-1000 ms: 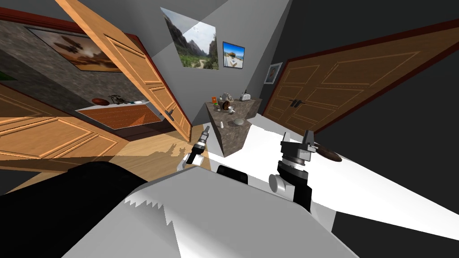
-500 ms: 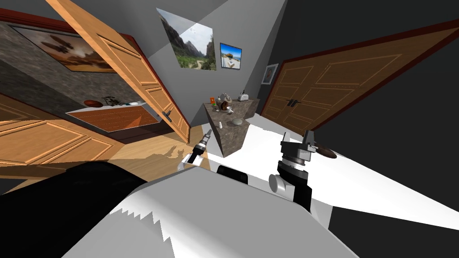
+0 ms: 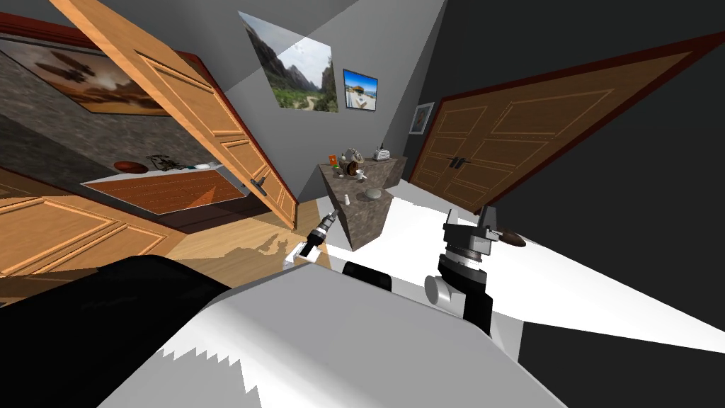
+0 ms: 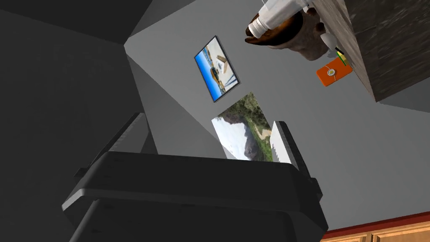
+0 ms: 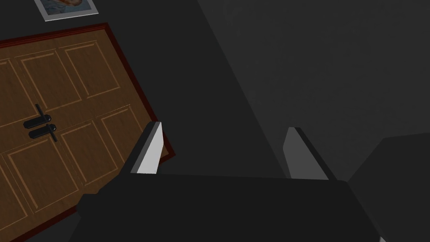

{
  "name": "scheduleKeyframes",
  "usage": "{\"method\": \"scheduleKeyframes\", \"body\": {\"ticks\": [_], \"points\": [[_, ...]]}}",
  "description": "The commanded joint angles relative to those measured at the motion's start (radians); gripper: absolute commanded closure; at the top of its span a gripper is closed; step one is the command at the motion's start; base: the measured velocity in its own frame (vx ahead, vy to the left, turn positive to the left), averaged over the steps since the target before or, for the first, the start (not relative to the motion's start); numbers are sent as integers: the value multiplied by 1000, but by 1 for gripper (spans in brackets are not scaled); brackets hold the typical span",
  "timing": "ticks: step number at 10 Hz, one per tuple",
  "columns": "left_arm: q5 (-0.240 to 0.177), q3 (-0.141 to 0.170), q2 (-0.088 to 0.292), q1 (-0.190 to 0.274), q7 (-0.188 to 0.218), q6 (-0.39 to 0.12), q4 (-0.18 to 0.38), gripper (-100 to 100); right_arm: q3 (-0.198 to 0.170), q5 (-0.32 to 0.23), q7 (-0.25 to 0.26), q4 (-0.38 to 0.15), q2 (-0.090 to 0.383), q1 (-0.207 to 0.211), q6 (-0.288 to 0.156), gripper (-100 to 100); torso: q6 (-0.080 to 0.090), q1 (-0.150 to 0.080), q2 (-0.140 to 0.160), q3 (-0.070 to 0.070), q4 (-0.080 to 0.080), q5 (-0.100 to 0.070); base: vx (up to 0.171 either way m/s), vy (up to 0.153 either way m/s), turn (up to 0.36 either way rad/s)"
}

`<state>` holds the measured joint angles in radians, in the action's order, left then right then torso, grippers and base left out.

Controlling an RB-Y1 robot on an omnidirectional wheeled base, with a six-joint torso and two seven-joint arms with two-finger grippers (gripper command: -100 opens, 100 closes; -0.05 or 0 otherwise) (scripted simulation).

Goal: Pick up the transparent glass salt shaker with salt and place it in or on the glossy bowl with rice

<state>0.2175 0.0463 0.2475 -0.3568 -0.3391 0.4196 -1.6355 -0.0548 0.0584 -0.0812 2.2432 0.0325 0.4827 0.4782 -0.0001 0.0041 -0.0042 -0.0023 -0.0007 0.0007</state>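
Observation:
A small white salt shaker [image 3: 346, 199] stands near the front left edge of a dark stone-patterned counter [image 3: 362, 221]. Just right of it and a little farther back sits a grey rounded bowl [image 3: 373, 193]. My left gripper [image 3: 330, 216] hangs in front of the counter's near corner, below the shaker and apart from it. In the left wrist view its gripper [image 4: 205, 140] is open and holds nothing, and the counter's edge [image 4: 361, 50] rises beyond it. My right gripper [image 3: 485, 219] is held up to the counter's right, and the right wrist view shows that gripper [image 5: 224, 149] open, holding nothing.
At the counter's far end stand an orange box [image 3: 331, 159], a brown lumpy thing [image 3: 349, 164], a white cup [image 3: 360, 173] and a small white device [image 3: 382, 153]. A brown oval thing [image 3: 511, 239] lies on the white floor by the right gripper. Wooden doors [image 3: 510, 134] flank both sides.
The whole head picture has swung slowly, so I am moving; the counter has drifted slightly left. My left gripper sits a little lower and closer to the counter's corner. The right arm looks unchanged.

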Motion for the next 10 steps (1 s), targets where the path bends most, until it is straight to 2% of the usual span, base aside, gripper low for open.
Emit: {"method": "scheduleKeyframes", "body": {"ticks": [1, 6, 10], "points": [[33, -7, 25, 26, -31, -5, 45, -100, 0, 0, 0, 0, 0, 0, 0, 0, 0, 0, 0, 0, 0, 0, 66, 65, -105], [134, -36, 112, 107, -114, -1, 171, -100, 0, 0, 0, 0, 0, 0, 0, 0, 0, 2, -3, -2, -1, 0, 96, 76, -83], [205, -61, 176, 167, -167, 5, 251, -100, 0, 0, 0, 0, 0, 0, 0, 0, 0, 1, -2, -1, -1, 0, 84, 77, -85]]}}
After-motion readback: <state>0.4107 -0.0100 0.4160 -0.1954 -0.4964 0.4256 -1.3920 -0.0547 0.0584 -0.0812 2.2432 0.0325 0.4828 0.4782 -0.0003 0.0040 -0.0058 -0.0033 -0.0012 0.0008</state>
